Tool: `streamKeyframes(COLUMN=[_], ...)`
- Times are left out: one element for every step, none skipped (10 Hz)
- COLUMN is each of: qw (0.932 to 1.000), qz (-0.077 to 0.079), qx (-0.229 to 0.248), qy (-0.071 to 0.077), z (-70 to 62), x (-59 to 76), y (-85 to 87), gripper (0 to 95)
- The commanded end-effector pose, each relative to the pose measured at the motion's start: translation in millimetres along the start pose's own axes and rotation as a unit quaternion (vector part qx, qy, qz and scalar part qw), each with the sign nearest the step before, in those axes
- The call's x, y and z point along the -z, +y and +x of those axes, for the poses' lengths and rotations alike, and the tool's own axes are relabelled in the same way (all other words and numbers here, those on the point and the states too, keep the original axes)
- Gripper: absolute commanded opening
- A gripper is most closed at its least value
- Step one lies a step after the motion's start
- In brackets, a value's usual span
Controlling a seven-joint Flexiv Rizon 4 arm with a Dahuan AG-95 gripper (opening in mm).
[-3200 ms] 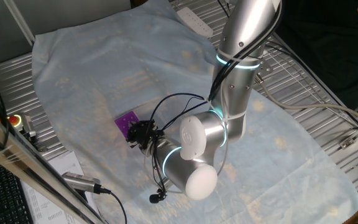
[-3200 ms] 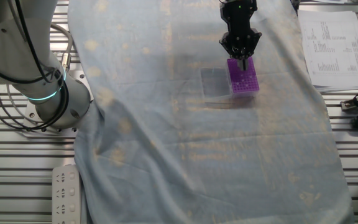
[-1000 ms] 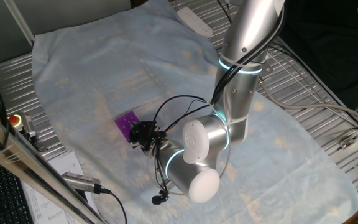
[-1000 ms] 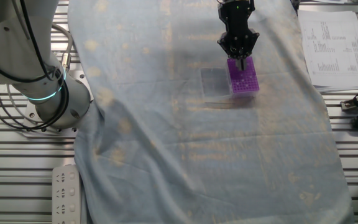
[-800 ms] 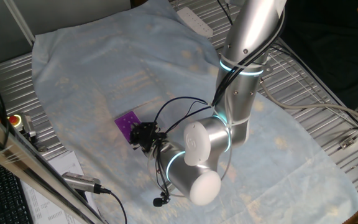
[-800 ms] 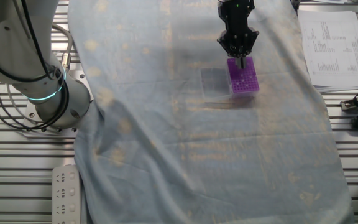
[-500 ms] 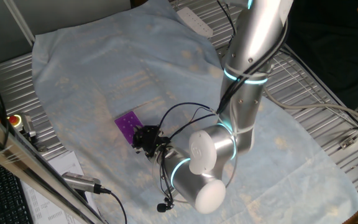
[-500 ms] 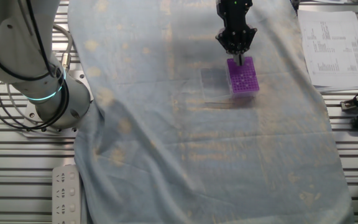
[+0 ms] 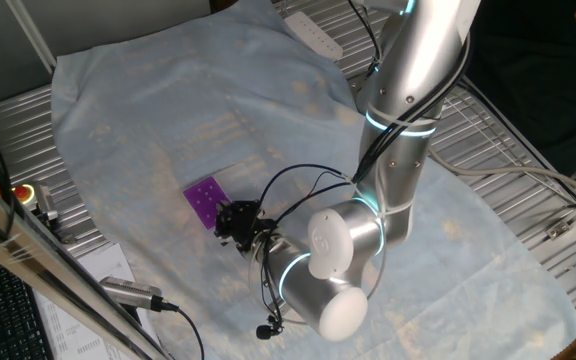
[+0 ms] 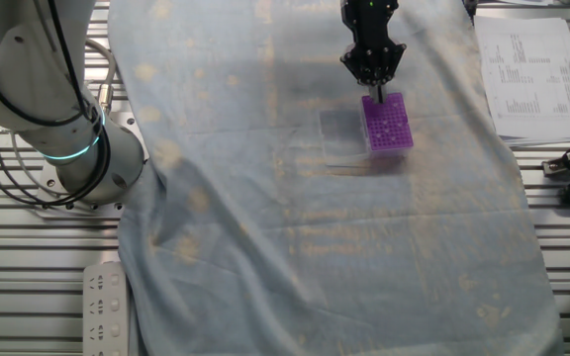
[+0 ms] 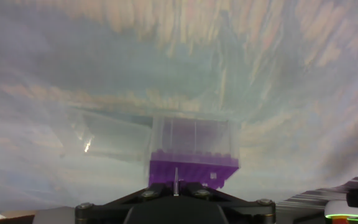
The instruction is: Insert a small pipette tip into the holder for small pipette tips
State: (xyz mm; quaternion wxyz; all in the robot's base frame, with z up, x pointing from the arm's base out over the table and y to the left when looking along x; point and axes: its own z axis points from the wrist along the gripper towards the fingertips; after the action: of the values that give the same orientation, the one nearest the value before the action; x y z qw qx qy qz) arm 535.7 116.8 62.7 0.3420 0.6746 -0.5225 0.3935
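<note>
Hand view, near to far: pincer (image 11: 176,186) narrow, nipping a thin pale tip (image 11: 176,177) that points to 12 o'clock. Just beyond, the purple holder (image 11: 192,169) sits mid-cloth on the bench (image 10: 265,247), a clear lid (image 11: 114,134) at its 9 o'clock. Judgement: tip is light, slippery, easily bent; grip high on its shaft.

2 fixed cameras face the cloth-covered table (image 10: 265,247) oppositely; hand camera looks close.
</note>
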Motion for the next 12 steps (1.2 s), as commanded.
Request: streamKeyframes(qw=[1.0000,1.0000,1.0000,1.0000,1.0000,1.0000,1.0000,1.0000,1.0000,1.0000,1.0000,1.0000], qz=[-0.001,-0.001,-0.002,-0.002,-0.002,-0.002,-0.002,-0.003,-0.004,-0.004,-0.006,-0.008], qx=[-0.005,-0.005,-0.005,-0.005,-0.004,-0.002,-0.002,-0.004,-0.004,-0.003,-0.003,-0.004], qy=[0.003,0.003,0.004,0.004,0.004,0.005,0.006,0.006,0.005,0.005,0.002,0.002], z=[-1.0,-1.0,-1.4,-1.8,-2.5,-2.4,-2.3,-3.2,-3.6,-3.7,-4.2,-6.1], x=[0.8,0.8,0.4,0.2,-0.5,-0.3,-0.4,-1.0,-1.3,-1.4,-1.1,0.3], y=[-1.0,-1.0,-1.2,-1.2,-1.4,-1.4,-1.4,-1.5,-1.6,-1.6,-1.6,-1.9], gripper=[0.0,0.0,0.0,0.0,0.0,0.0,0.0,0.0,0.0,0.0,0.0,0.0])
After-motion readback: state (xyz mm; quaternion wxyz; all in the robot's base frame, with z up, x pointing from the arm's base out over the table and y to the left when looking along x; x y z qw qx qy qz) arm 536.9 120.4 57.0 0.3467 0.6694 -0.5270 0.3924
